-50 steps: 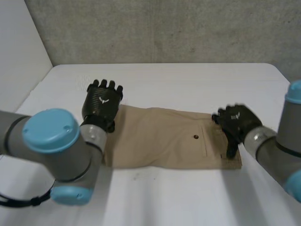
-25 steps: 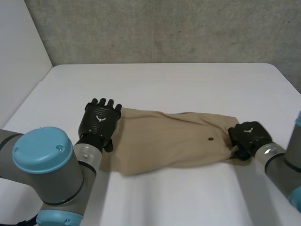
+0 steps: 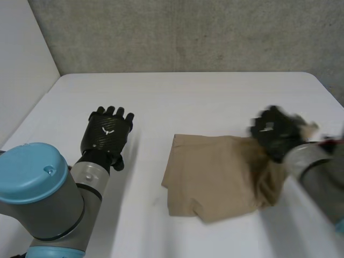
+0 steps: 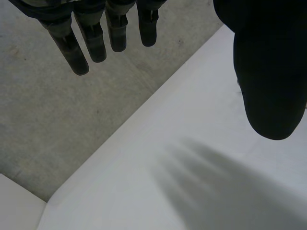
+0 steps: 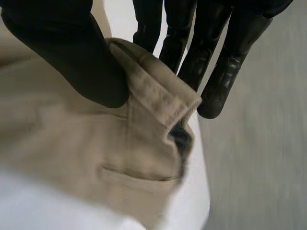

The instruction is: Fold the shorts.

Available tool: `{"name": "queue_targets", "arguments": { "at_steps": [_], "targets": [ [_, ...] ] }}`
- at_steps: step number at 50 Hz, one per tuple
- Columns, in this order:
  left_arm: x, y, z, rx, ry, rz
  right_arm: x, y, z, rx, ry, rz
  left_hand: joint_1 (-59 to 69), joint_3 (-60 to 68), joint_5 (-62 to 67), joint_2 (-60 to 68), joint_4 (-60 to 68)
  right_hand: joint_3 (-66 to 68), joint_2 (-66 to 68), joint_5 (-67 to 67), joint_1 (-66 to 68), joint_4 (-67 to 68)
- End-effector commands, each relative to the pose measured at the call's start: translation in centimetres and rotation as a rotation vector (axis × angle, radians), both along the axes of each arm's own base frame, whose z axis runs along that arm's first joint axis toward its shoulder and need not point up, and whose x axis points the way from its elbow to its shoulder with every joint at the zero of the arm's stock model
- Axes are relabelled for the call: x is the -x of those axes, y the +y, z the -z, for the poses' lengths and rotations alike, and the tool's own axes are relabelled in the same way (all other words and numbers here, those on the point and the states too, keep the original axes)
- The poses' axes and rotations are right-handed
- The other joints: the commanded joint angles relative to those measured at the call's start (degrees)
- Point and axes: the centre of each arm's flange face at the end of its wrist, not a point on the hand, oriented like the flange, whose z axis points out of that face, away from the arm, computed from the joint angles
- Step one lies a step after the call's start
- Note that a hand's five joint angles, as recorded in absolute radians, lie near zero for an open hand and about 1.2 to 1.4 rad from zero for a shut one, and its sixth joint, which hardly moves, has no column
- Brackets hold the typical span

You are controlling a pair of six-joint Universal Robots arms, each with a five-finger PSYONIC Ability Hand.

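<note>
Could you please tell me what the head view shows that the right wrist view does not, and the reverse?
Head view: the left hand, fingers straight, over bare table, apart from the tan shorts. Their bunched outline lies partly on the table and rises at one end into the right hand. Right wrist view: the grip itself, with the thumb pressing a seamed edge of the shorts against the fingers. Both: the right hand holding the shorts.
</note>
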Motion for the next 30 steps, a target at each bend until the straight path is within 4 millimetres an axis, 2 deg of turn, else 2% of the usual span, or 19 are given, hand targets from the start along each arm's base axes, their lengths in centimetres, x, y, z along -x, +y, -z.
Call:
{"name": "queue_targets", "arguments": {
  "at_steps": [1, 3, 5, 6, 7, 8, 10, 11, 14, 15, 18, 19, 21, 22, 26, 29, 30],
  "targets": [
    [0.0, 0.0, -0.8, 0.023, 0.016, -0.002, -9.4, 9.7, 4.0, 0.031, 0.100, -0.499, -0.32, -1.31, -1.92, -0.94, -0.97, 12.40, 13.06, 14.54, 24.56, 11.85],
    [0.2, 0.0, -1.2, 0.033, 0.025, 0.001, -10.5, 12.0, 5.3, 0.010, 0.120, -0.615, -0.48, -1.48, -2.09, -1.11, -1.13, 12.40, 13.06, 14.54, 24.56, 11.85],
    [0.2, 0.0, -1.5, 0.040, 0.030, 0.002, -10.7, 12.6, 5.8, -0.010, 0.112, -0.654, -0.48, -1.48, -2.09, -1.11, -1.13, 12.40, 13.06, 14.54, 24.56, 11.85],
    [0.3, -0.1, -1.7, 0.047, 0.033, 0.002, -10.8, 12.7, 5.9, -0.020, 0.104, -0.664, -0.48, -1.48, -2.09, -1.11, -1.13, 7.13, 7.79, 9.27, 19.29, 6.58],
    [0.5, -0.2, -2.0, 0.056, 0.041, 0.005, -10.9, 12.8, 5.7, -0.033, 0.083, -0.673, -0.48, -1.48, -2.09, -1.11, -1.13, -16.90, -16.24, -14.77, -4.74, -17.45],
    [0.6, -0.2, -2.3, 0.064, 0.047, 0.008, -10.9, 12.8, 5.7, -0.047, 0.066, -0.672, -0.65, -1.64, -2.26, -1.28, -1.30, -30.79, -30.14, -28.66, -18.64, -31.35],
    [1.0, -0.2, -2.8, 0.078, 0.057, 0.018, -11.0, 12.7, 5.5, -0.081, 0.024, -0.654, -0.65, -1.65, -2.26, -1.28, -1.30, -53.71, -53.05, -51.57, -41.55, -54.26],
    [1.5, -0.2, -3.3, 0.092, 0.073, 0.028, -10.8, 12.2, 5.2, -0.133, -0.043, -0.621, -0.65, -1.65, -2.26, -1.28, -1.30, -57.60, -56.94, -55.46, -45.44, -58.15],
    [2.1, -0.2, -4.2, 0.110, 0.101, 0.042, -10.0, 10.5, 3.1, -0.185, -0.188, -0.535, -0.48, -1.48, -2.09, -1.11, -1.13, -57.60, -56.94, -55.46, -45.44, -58.15],
    [2.7, -0.1, -4.8, 0.123, 0.123, 0.055, -9.3, 9.6, 0.9, -0.216, -0.319, -0.477, -0.32, -1.31, -1.92, -0.95, -0.97, -57.60, -56.94, -55.46, -45.44, -58.15],
    [3.4, 0.2, -5.7, 0.137, 0.158, 0.079, -8.1, 8.3, -1.8, -0.275, -0.514, -0.389, -0.15, -1.14, -1.75, -0.78, -0.80, -57.60, -56.94, -55.46, -45.44, -58.15],
    [4.0, 0.5, -6.2, 0.141, 0.176, 0.097, -7.4, 7.2, -2.9, -0.313, -0.629, -0.322, -0.15, -1.14, -1.75, -0.78, -0.80, -57.60, -56.94, -55.46, -45.44, -58.15],
    [4.7, 0.8, -6.7, 0.142, 0.196, 0.119, -6.6, 6.1, -3.7, -0.361, -0.726, -0.267, 0.02, -0.98, -1.59, -0.61, -0.63, -57.60, -56.94, -55.46, -45.44, -58.15],
    [5.0, 1.0, -6.9, 0.138, 0.203, 0.128, -5.7, 5.0, -4.2, -0.392, -0.802, -0.209, 0.19, -0.81, -1.42, -0.44, -0.46, -57.60, -56.94, -55.46, -45.44, -58.15],
    [6.8, 2.2, -6.1, 0.071, 0.219, 0.184, -3.3, 3.5, -5.1, -0.425, -0.869, -0.096, 0.36, -0.64, -1.25, -0.27, -0.29, -57.60, -56.94, -55.46, -45.44, -58.15],
    [8.0, 3.3, -4.6, -0.022, 0.207, 0.219, -2.5, 2.9, -4.5, -0.452, -0.854, -0.043, 0.52, -0.47, -1.08, -0.10, -0.13, -57.60, -56.94, -55.46, -45.44, -58.15],
    [8.1, 3.6, -4.1, -0.050, 0.201, 0.223, -2.3, 2.6, -3.7, -0.476, -0.834, -0.021, 0.52, -0.47, -1.08, -0.10, -0.13, -57.60, -56.94, -55.46, -45.44, -58.15]
  ]
}}
